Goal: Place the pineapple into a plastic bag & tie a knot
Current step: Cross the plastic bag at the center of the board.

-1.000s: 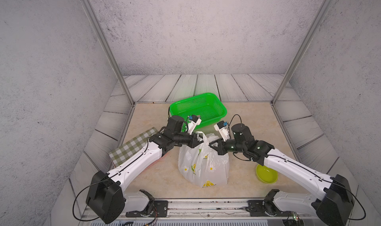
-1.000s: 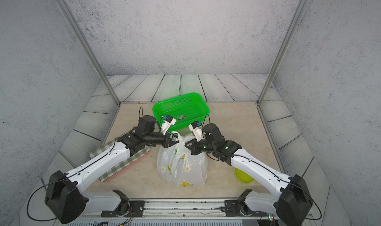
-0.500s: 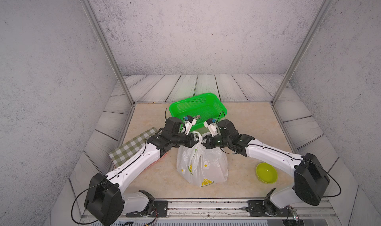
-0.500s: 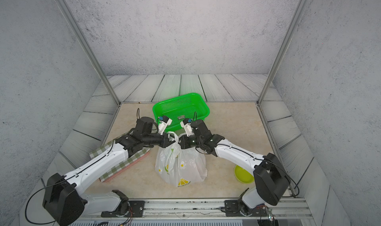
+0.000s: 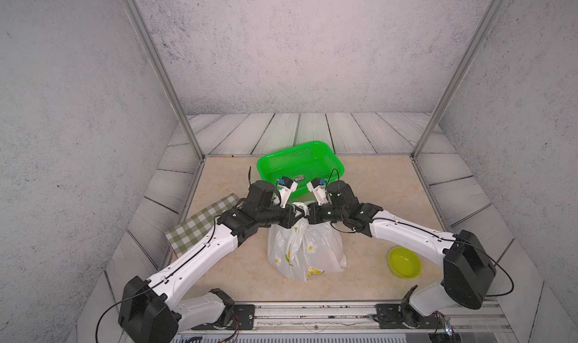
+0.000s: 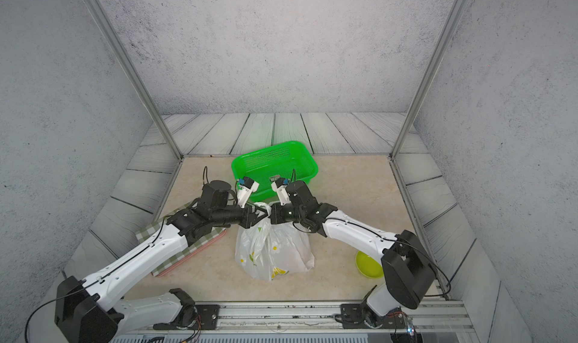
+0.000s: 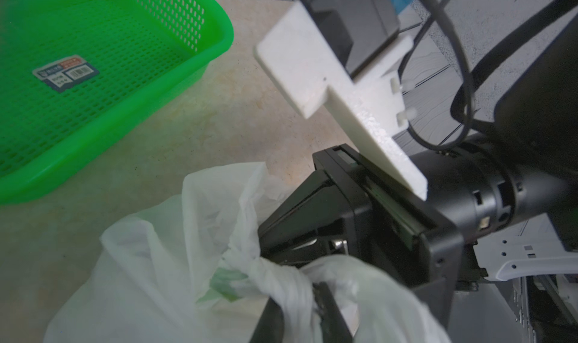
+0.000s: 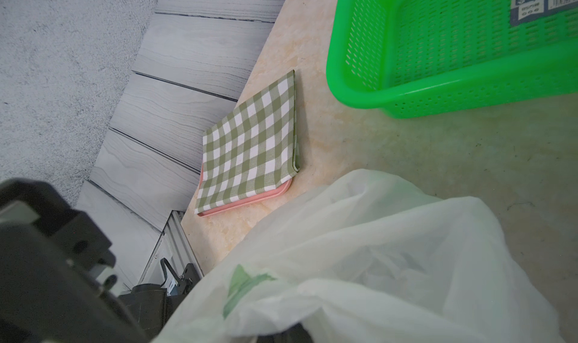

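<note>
Facing jaws level above plastic bag point(image 5: 306, 250)

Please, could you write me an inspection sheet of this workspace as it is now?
Surface: beige tabletop, no spills seen.
Job's things: plastic bag stands bulging mid-table, contents hidden; knot twisted at its top.
Clutter: green basket, checked cloth on a pink tray, yellow-green bowl.
Hands: left hand at the knot, grip unclear; right hand shut on the plastic bag beside the knot.
Cables: black cables loop at the wrists, clear of the bag.
Surroundings: grey walls, metal posts.
</note>
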